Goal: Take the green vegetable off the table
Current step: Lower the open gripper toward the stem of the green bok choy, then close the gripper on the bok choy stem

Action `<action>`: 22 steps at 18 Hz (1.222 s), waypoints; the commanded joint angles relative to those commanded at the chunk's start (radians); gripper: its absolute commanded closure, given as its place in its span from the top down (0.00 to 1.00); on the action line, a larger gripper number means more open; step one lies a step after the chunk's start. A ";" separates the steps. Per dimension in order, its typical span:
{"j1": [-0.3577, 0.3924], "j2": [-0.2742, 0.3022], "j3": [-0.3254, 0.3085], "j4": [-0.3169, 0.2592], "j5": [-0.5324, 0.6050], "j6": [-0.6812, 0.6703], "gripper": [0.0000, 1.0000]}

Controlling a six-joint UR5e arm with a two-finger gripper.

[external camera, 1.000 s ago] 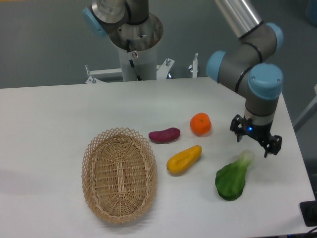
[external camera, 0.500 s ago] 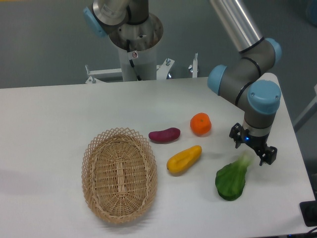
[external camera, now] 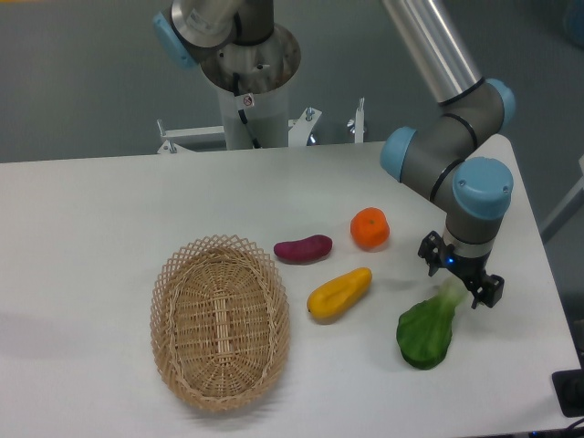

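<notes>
The green vegetable (external camera: 425, 333) lies on the white table (external camera: 91, 237) at the front right, dark leaf toward the front and pale stem pointing up-right. My gripper (external camera: 459, 285) is open and sits low over the stem end, one finger on each side of the pale stem. The jaws stand apart and have not closed on it.
A yellow vegetable (external camera: 338, 294), a purple vegetable (external camera: 303, 248) and an orange fruit (external camera: 370, 228) lie left of the gripper. A wicker basket (external camera: 220, 320) stands at the front centre-left. The table's right edge is close to the gripper.
My gripper has come down and slightly to the left, from above the stem to straddling it. The green vegetable has not moved.
</notes>
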 joint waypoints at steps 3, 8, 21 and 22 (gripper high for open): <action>-0.002 -0.002 -0.009 0.014 0.000 0.000 0.94; -0.003 -0.006 -0.009 0.014 0.000 0.000 0.69; -0.002 0.064 0.026 0.000 -0.014 -0.003 0.32; -0.005 0.084 0.024 -0.001 -0.027 -0.017 0.32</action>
